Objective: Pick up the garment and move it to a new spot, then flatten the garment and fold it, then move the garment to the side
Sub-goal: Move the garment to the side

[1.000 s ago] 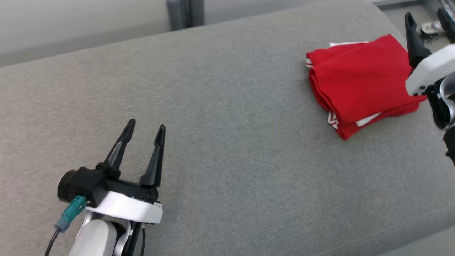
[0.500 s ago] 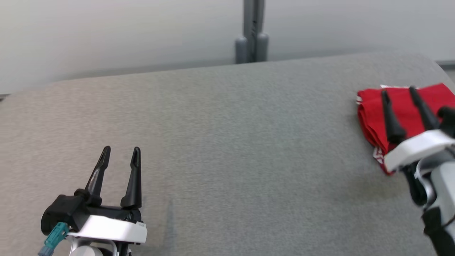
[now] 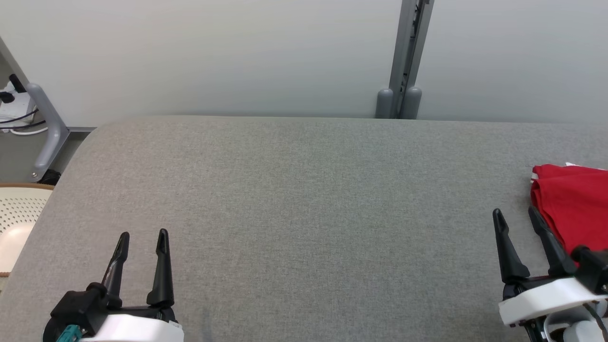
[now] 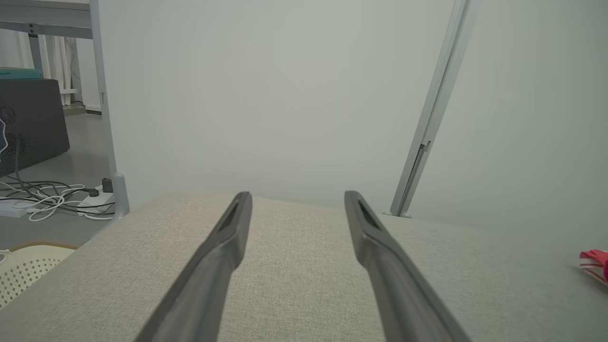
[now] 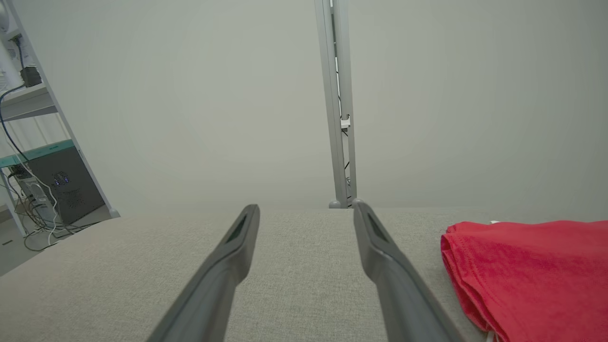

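Garment, red, folded, at right edge of table, left gripper spread and empty at lower left, right gripper spread, empty, beside garment.

A: Head camera: high, facing forward and down across the grey surface to the pale wall.
B: Wrist cameras?
A: Both low, near the surface, facing that wall, one along the left pincer, one along the right pincer. All three views share the grey post and, at right, the red garment.
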Controlling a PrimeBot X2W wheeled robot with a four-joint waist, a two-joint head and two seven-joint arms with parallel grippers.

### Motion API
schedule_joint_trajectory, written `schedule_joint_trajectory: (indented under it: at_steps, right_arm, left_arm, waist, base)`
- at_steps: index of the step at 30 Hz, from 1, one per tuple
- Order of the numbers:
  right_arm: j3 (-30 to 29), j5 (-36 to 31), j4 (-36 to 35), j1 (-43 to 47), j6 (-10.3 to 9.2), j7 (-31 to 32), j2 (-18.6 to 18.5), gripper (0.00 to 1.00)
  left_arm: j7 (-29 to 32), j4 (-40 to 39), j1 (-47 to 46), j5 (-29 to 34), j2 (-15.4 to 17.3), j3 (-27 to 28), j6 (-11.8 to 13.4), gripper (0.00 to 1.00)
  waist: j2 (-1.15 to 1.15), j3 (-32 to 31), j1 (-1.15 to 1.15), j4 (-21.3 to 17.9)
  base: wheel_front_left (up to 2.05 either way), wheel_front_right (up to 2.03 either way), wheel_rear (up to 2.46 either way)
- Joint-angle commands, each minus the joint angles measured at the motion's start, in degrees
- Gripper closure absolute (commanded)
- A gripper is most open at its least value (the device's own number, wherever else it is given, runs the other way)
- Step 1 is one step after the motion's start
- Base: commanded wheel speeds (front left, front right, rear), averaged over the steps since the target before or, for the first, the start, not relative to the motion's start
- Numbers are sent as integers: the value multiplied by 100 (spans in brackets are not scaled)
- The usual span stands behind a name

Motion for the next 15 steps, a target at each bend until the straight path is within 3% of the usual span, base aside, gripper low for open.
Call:
schedule_joint_trajectory:
  at_steps: [1,15]
  right_arm:
    - [-44,-59,-56,52,2,-24,-4,0]
    - [-206,-686,-382,531,2,-25,392,0]
  left_arm:
    - [-5,6,9,20,7,43,-24,0]
    - [-6,134,188,333,-186,228,-219,0]
  waist:
    - [0,-17,0,41]
    - [0,-12,0,28]
  base:
    - [0,0,0]
    - [0,0,0]
